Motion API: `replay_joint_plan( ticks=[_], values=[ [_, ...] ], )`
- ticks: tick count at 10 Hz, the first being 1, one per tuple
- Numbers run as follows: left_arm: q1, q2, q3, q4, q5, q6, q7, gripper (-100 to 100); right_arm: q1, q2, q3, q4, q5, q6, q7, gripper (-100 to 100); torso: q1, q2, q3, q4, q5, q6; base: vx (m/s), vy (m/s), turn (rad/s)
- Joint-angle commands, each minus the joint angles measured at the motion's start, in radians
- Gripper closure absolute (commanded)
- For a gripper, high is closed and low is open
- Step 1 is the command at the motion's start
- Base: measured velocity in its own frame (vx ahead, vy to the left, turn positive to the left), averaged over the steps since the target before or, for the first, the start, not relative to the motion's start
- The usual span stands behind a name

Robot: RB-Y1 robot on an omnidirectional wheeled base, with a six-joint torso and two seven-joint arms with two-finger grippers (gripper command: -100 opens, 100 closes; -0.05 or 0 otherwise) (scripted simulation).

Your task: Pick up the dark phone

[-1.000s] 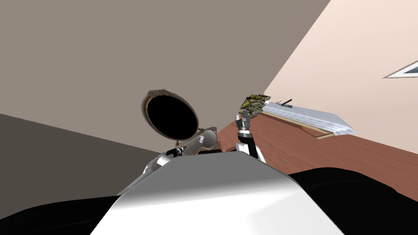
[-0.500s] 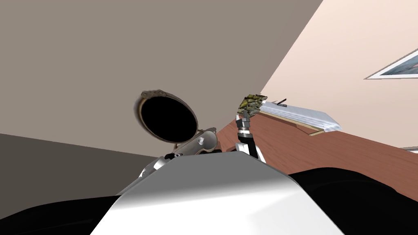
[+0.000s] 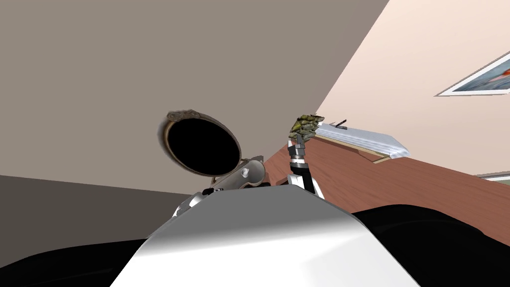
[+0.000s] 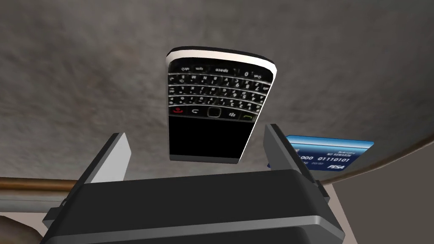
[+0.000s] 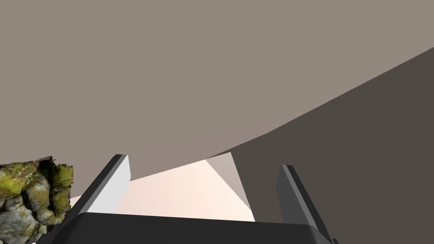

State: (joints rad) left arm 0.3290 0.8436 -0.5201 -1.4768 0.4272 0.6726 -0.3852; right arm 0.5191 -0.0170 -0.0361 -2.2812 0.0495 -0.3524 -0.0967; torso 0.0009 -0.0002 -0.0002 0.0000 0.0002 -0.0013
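Observation:
The dark phone (image 4: 216, 106) lies face up on a mottled grey surface (image 4: 84, 63); it has a keypad, a black screen and a white edge. My left gripper (image 4: 195, 132) is open right over it. The phone's screen end sits between the two fingers, with a gap on each side. The right finger (image 4: 277, 148) is the nearer one. In the head view my left forearm (image 3: 244, 174) reaches toward a brown-rimmed black oval (image 3: 201, 147). My right gripper (image 3: 298, 142) is raised upright and open (image 5: 203, 163), holding nothing.
A blue bank card (image 4: 328, 152) lies beside the phone, just past the right finger, near the surface's curved brown rim (image 4: 381, 163). A mossy rock pile (image 3: 305, 127) stands close by my right gripper. Beyond it a white layered slab (image 3: 368, 139) rests on reddish-brown boards (image 3: 398, 184).
My head camera has turned: the oval, the rock pile and the slab slid left, and a framed picture came further into view at the right. My right arm holds its pose; the left has sunk lower.

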Motion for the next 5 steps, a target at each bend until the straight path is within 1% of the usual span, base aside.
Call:
replay_joint_plan(
  ticks=[1,2,3,5],
  values=[
    [-0.001,-0.027,-0.002,0.037,-0.017,-0.021,0.0,-100,0.0,0.0,0.0,0.0,0.0,0.0,0.0,0,0.0,0.0,0.0,0.0,0.0,0.0,0.009,0.032,-0.064],
    [-0.003,-0.017,-0.002,0.024,-0.008,-0.012,-0.001,-100,0.0,0.0,0.0,0.0,0.0,0.0,0.0,0,0.0,0.0,0.0,0.0,0.0,0.0,0.004,0.015,-0.015],
    [-0.004,-0.018,-0.002,0.027,-0.009,-0.014,-0.001,100,0.0,0.0,0.0,0.0,0.0,0.0,0.0,0,-0.001,0.0,0.0,0.0,0.0,0.0,-0.001,0.005,0.011],
    [-0.003,-0.017,-0.003,0.027,-0.01,-0.014,-0.003,100,0.0,0.0,0.0,0.0,0.0,0.0,0.0,0,-0.002,0.0,0.0,0.0,0.0,-0.001,0.0,0.0,-0.007]
  ],
)
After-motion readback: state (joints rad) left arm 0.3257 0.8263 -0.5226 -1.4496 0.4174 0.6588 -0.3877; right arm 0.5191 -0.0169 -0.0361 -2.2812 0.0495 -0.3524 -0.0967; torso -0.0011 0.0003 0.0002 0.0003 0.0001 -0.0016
